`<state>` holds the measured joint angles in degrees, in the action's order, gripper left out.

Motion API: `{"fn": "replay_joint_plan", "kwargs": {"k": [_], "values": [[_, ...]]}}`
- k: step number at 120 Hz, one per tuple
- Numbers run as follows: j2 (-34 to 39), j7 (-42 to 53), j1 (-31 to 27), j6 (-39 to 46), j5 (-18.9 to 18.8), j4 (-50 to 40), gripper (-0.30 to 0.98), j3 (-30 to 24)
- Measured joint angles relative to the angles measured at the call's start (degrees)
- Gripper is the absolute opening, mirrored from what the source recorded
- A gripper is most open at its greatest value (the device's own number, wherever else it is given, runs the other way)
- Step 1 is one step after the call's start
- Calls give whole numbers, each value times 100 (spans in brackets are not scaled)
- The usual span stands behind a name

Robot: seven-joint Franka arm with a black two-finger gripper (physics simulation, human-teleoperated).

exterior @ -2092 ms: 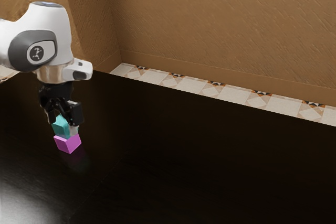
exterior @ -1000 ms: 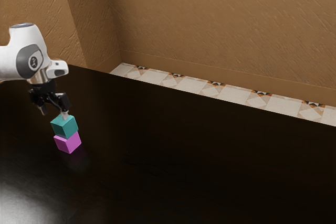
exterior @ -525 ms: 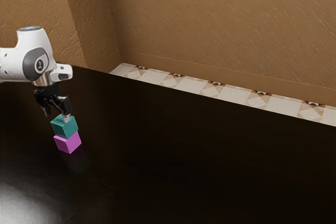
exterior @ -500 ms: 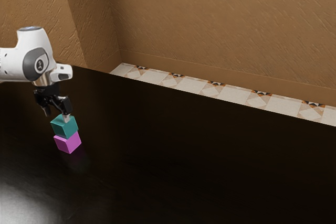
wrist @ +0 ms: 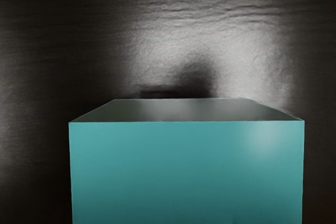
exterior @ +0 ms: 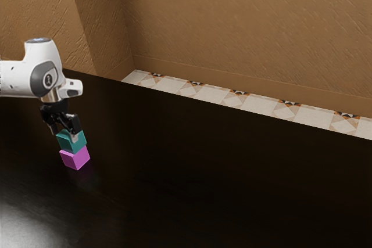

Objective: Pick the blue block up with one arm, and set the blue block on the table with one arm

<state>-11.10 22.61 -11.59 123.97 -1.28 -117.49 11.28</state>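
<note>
Teal block (exterior: 65,144) sits at the unclenched gripper (exterior: 64,135); the exterior view adds a magenta block (exterior: 72,160) beneath it.

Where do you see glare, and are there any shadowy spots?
Exterior view: pale glare on the dark table at the lower left corner. Wrist view: a broad bright sheen across the table, with a dark, soft-edged patch in it, shadow or reflection, I can't tell which; the blue block carries a faint highlight.
</note>
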Motion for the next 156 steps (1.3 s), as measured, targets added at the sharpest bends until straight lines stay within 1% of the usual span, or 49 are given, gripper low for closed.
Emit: {"fn": "replay_joint_plan", "kwargs": {"k": [44, 50, 70, 79, 97, 113, 122, 136, 144, 156], "values": [[-196, 39, 0, 136, 13, 5, 68, -72], [-200, 43, 0, 151, 6, 5, 66, -73], [-247, 57, 1, 182, -30, 15, 47, -113], [-254, 65, 0, 190, -40, 19, 42, -116], [-250, 65, -1, 205, -66, 22, 38, -118], [-183, 58, 2, 211, -77, 53, 38, -179], [-68, 51, -10, 202, -74, 102, 38, -378], [-105, 19, 29, 170, -33, 431, 39, -1256], [-466, -11, 97, 158, -26, 647, 39, -1454], [-1016, -48, 52, 149, -25, 830, 39, -1521]]}}
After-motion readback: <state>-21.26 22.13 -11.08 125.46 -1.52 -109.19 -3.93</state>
